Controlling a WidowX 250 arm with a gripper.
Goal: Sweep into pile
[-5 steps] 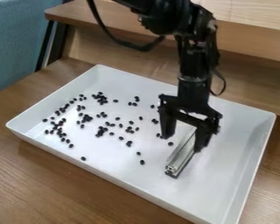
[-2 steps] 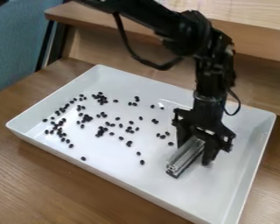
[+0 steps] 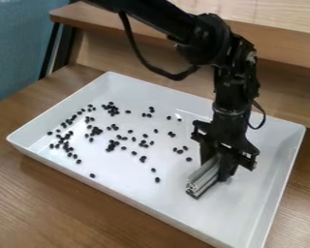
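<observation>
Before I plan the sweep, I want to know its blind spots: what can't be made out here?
All in the camera view:
- Metal bar's far end: behind the hand.
- How firmly it is held: contact hidden by the hand.
- Black beans' exact number: small, clumped.
- Arm's base: beyond the top edge.

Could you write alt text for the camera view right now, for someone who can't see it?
A black robot arm reaches over a white tray, its tool closed around a metal bar. Small black pieces lie scattered, some in loose clumps, mostly in the picture's left half. The tray sits on a wooden table.
</observation>
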